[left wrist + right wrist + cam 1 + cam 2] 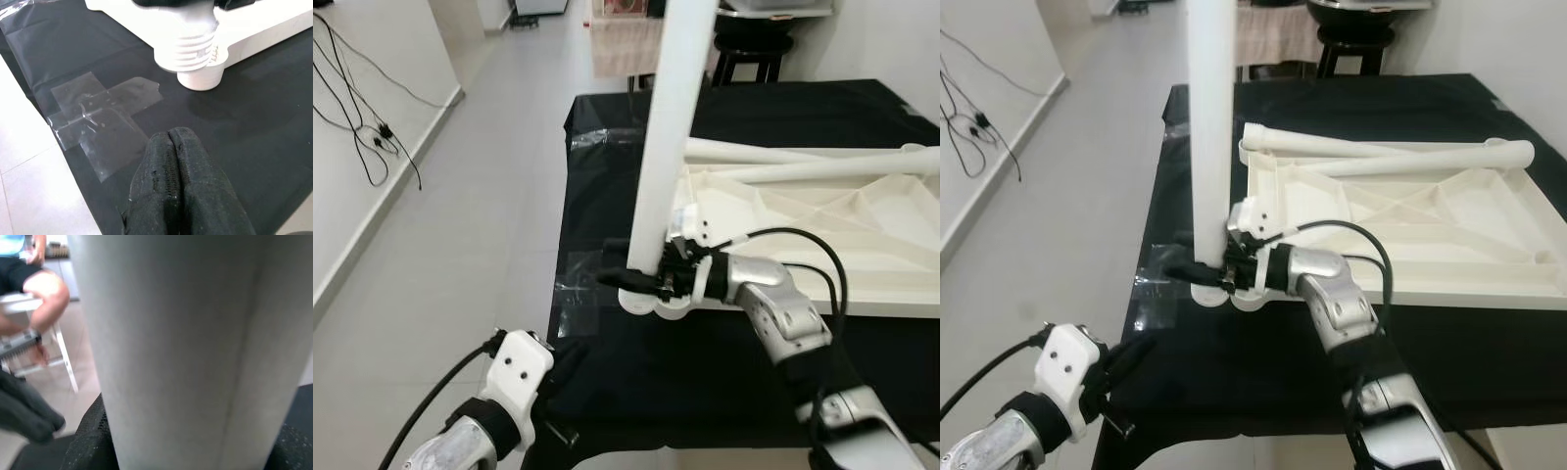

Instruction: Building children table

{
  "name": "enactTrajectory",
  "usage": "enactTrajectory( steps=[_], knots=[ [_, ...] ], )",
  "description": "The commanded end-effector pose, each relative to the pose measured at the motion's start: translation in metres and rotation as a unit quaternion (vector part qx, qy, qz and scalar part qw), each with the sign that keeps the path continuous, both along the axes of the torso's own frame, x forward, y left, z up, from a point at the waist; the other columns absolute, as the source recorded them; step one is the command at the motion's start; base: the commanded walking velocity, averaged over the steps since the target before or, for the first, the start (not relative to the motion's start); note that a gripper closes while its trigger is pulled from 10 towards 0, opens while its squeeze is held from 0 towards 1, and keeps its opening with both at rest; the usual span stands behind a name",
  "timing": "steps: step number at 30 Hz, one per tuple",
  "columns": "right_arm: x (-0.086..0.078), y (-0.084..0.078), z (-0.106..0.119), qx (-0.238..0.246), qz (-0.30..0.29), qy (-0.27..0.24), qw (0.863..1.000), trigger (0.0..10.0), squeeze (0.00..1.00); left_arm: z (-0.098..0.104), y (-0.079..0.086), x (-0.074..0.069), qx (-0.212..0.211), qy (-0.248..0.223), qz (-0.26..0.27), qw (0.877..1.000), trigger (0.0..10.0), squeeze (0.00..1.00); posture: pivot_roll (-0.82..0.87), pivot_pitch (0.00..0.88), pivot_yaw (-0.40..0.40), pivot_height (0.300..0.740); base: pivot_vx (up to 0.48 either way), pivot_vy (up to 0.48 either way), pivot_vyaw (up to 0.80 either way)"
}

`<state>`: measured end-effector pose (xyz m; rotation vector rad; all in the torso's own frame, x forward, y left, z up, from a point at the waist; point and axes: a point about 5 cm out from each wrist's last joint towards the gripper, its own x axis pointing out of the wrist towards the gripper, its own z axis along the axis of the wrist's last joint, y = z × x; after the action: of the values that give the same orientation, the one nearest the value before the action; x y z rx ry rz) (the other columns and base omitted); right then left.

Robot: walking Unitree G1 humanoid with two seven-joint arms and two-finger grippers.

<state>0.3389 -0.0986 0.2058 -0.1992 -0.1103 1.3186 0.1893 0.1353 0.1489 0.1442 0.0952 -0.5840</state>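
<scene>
A white children's tabletop (822,220) lies upside down on a black-covered table (705,362). One white leg (671,127) is held upright just beside its near-left corner socket (198,51). My right gripper (641,277) is shut on the base of that leg, and the leg (190,347) shows very close in the right wrist view. Two more white legs (1381,149) lie across the tabletop's far side. My left gripper (176,147) is shut, holding nothing, low over the black cloth a little in front of the socket.
Clear tape patches (100,117) stick to the cloth near the table's left edge. Grey tiled floor (460,215) lies to the left, with black cables (367,127) by the wall. A black stool (749,49) stands beyond the table. A seated person (34,293) shows in the right wrist view.
</scene>
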Motion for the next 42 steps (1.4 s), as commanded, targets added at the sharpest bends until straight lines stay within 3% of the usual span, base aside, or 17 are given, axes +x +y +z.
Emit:
enactTrajectory(
  steps=[1,4,8,15,16,17,20,31,42],
  knots=[
    [0.002,-0.002,0.000,-0.010,0.004,-0.010,1.000,10.0,0.00,0.003,0.001,-0.002,0.009,-0.006,0.001,1.000,0.0,0.00,0.15,0.214,0.004,0.740,0.000,0.000,0.00],
    [0.003,-0.004,0.000,-0.010,0.003,-0.010,1.000,10.0,0.00,0.003,0.001,-0.002,0.010,-0.007,0.001,1.000,0.0,0.00,0.15,0.215,0.006,0.740,0.000,0.000,0.00],
    [0.011,-0.021,0.009,-0.009,-0.018,-0.016,1.000,10.0,0.00,0.009,-0.003,-0.007,-0.003,-0.013,-0.017,1.000,0.0,0.00,0.15,0.244,0.009,0.740,0.000,0.000,0.00],
    [0.010,-0.027,0.011,0.015,-0.012,-0.005,1.000,10.0,0.00,0.011,-0.006,-0.009,-0.009,-0.015,-0.037,0.999,0.0,0.00,0.15,0.255,0.017,0.740,0.000,0.000,0.00],
    [0.009,-0.028,0.011,0.030,-0.007,0.002,1.000,10.0,0.00,0.012,-0.009,-0.010,-0.011,-0.016,-0.049,0.999,3.1,0.00,0.15,0.259,0.021,0.740,0.000,0.000,0.00],
    [0.008,-0.028,0.011,0.045,-0.003,0.009,0.999,10.0,0.00,0.012,-0.010,-0.011,-0.013,-0.016,-0.058,0.998,10.0,0.00,0.15,0.263,0.026,0.740,0.000,0.000,0.00],
    [0.005,-0.029,0.009,0.071,0.008,0.028,0.997,10.0,0.00,0.011,-0.010,-0.012,-0.016,-0.014,-0.063,0.998,10.0,0.00,0.15,0.267,0.030,0.740,0.000,0.000,0.00],
    [0.011,-0.038,0.002,0.078,-0.008,0.041,0.996,10.0,0.00,0.012,-0.009,-0.014,-0.015,-0.013,-0.062,0.998,10.0,0.00,0.16,0.281,0.034,0.740,0.000,0.000,0.00],
    [0.016,-0.052,0.004,0.036,-0.025,0.029,0.999,10.0,0.00,0.013,-0.008,-0.017,-0.012,-0.011,-0.064,0.998,10.0,0.00,0.17,0.283,0.039,0.740,0.000,0.000,0.00]
  ],
)
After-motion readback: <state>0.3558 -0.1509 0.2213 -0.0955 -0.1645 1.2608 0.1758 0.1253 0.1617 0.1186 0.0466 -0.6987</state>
